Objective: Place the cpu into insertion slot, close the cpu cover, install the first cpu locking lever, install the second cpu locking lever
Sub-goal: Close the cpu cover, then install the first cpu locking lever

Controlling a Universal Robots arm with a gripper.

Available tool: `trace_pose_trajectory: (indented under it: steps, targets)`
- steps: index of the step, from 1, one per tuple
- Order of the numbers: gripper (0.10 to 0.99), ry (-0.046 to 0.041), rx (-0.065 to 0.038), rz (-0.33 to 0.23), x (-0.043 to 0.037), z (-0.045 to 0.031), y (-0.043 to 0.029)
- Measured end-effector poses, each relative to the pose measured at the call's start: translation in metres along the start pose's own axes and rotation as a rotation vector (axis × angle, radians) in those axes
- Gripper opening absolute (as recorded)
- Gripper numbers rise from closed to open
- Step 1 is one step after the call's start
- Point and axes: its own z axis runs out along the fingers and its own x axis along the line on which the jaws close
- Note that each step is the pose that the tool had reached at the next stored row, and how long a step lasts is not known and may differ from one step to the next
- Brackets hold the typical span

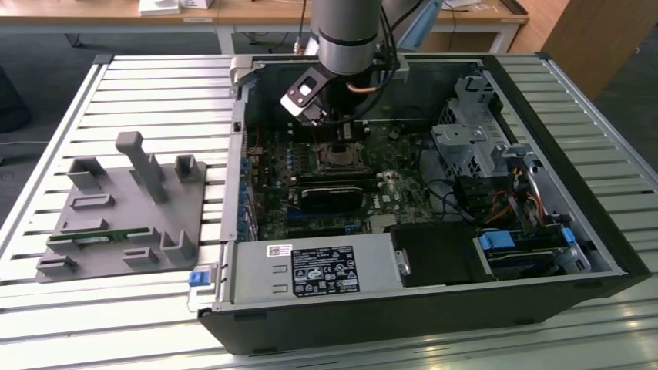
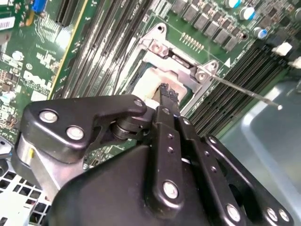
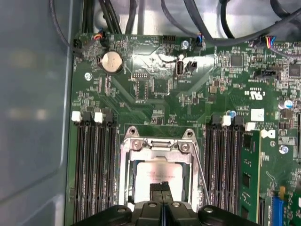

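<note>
Hovered just above the slot [image 3: 123, 155] with gripper [image 3: 160, 188] drawn in, jaws together, probably for pressing the cover [image 3: 188, 162] down over the seated cpu [image 3: 153, 172].

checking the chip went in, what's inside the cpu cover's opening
The cpu shows its pale metal top through the opening of the cpu cover. The gripper hides part of it, and the insertion slot beneath the chip is covered.

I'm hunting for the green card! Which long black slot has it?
The one farthest from the cpu cover, on the side of the thin lever: the green card stands in it. The other long slots look empty.
</note>
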Motion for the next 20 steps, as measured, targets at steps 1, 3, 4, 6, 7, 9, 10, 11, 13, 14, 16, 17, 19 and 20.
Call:
trace_pose_trajectory:
  steps: [1, 3, 4, 6, 7, 9, 10, 11, 13, 14, 16, 17, 19, 20]
  targets:
    - [0.106, 0.0000, 0.000, 0.000, 0.0000, 0.0000, 0.0010]
    - [0.106, -0.0001, 0.000, 0.000, 0.0000, 0.0000, 0.0025]
    - [0.106, 0.0000, 0.000, 0.000, 0.0000, 0.0001, 0.0029]
    - [0.106, 0.0000, 0.000, 0.000, 0.0000, 0.0001, 0.0044]
    - [0.106, 0.0000, 0.000, 0.000, -0.0001, 0.0001, 0.0052]
    - [0.106, 0.0000, 0.000, 0.000, -0.0001, 0.0002, 0.0062]
    - [0.106, -0.0001, 0.000, 0.000, -0.0001, 0.0002, 0.0062]
    - [0.106, -0.0001, 0.000, 0.000, -0.0001, 0.0002, 0.0063]
    - [0.106, -0.0003, 0.000, 0.000, 0.0000, -0.0005, 0.0064]
    - [0.106, 0.0000, 0.000, 0.000, 0.0000, -0.0011, 0.0064]
    - [0.106, -0.0001, 0.000, 0.000, 0.0000, -0.0033, 0.0064]
    - [0.106, -0.0001, 0.000, 0.000, 0.0000, -0.0045, 0.0065]
    - [0.106, -0.0001, 0.000, 0.000, 0.0001, -0.0074, 0.0065]
    - [0.106, 0.0000, 0.000, 0.000, 0.0001, -0.0093, 0.0066]
